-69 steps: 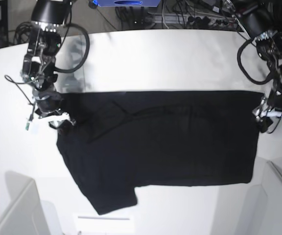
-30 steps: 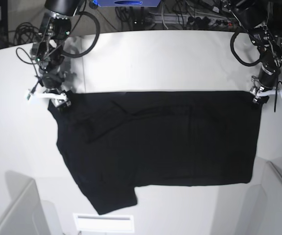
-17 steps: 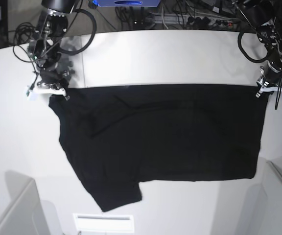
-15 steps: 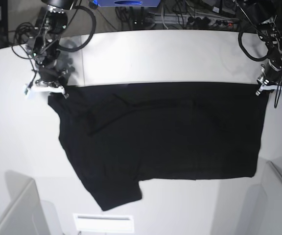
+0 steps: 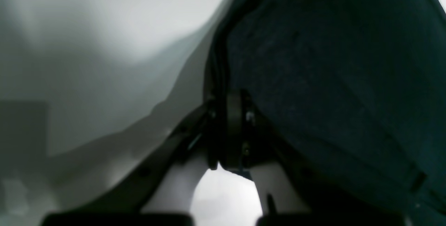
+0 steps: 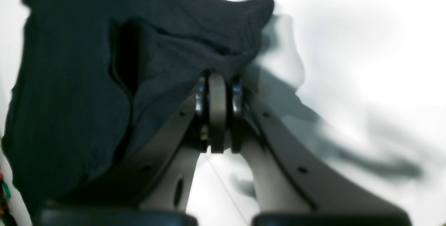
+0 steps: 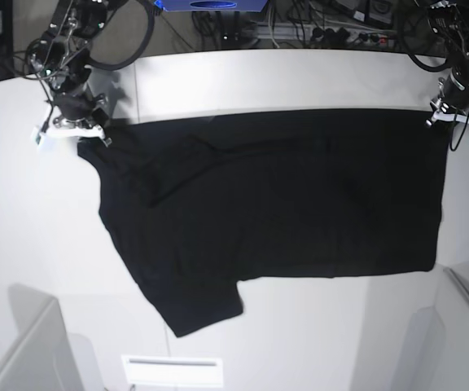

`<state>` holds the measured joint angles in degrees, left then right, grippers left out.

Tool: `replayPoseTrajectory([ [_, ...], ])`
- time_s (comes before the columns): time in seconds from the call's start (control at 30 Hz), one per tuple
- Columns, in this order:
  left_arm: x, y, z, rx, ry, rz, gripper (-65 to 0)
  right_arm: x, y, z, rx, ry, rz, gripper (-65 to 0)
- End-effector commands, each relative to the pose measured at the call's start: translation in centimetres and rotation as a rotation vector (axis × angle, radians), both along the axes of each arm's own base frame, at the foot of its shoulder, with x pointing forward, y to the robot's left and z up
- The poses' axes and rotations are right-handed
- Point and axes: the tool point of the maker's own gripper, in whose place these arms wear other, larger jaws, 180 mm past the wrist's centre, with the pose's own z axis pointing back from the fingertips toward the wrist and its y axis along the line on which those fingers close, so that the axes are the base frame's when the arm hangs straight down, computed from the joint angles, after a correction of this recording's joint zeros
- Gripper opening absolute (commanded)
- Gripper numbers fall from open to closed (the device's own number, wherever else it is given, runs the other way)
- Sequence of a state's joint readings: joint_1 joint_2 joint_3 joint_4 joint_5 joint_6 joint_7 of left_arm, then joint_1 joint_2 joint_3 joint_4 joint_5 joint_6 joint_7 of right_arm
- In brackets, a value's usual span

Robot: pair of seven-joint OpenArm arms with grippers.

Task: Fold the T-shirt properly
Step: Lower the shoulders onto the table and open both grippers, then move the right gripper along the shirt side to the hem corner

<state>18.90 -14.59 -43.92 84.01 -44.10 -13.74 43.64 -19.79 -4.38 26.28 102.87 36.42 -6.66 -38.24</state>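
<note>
On the white table [image 7: 300,73], your left gripper [image 7: 446,114] at two o'clock and right gripper [image 7: 76,129] at ten clamp the spread black cloth T-shirt [image 7: 275,204]; uneven pulling could slip a corner.

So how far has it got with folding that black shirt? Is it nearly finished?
Not nearly. Done so far: the T-shirt appears already doubled over lengthwise, since only one sleeve shows at the bottom. In hand: the left gripper and the right gripper are each shut on a far corner, with the top edge pulled taut between them. Left to do: it is not yet a compact bundle, so further folds probably remain.
</note>
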Motion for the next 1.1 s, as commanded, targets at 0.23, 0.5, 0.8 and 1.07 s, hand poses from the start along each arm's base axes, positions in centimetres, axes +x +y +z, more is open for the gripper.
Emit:
replayPoseTrajectory([
  [0.23, -2.0, 0.8, 1.4, 0.067, 0.016, -0.03, -65.0, -3.0, -1.0, -0.7, -0.033, 0.048, -0.017, -65.0],
  [0.5, -4.9, 0.0, 0.2, 0.056, 0.074, -0.029, -65.0, -4.9, -0.8, -0.1, -0.053, 0.062, -0.003, -65.0],
  [0.8, -6.7, -0.3, 0.4, 0.075, 0.113, -0.049, -65.0, -7.0, 0.4, -1.3, 0.008, 0.167, 0.044, -65.0],
  [1.07, -7.7, -0.2, 0.1, 0.077, 0.137, -0.052, -65.0, -8.4, -0.3, -1.5, -0.002, 0.197, 0.023, -65.0],
])
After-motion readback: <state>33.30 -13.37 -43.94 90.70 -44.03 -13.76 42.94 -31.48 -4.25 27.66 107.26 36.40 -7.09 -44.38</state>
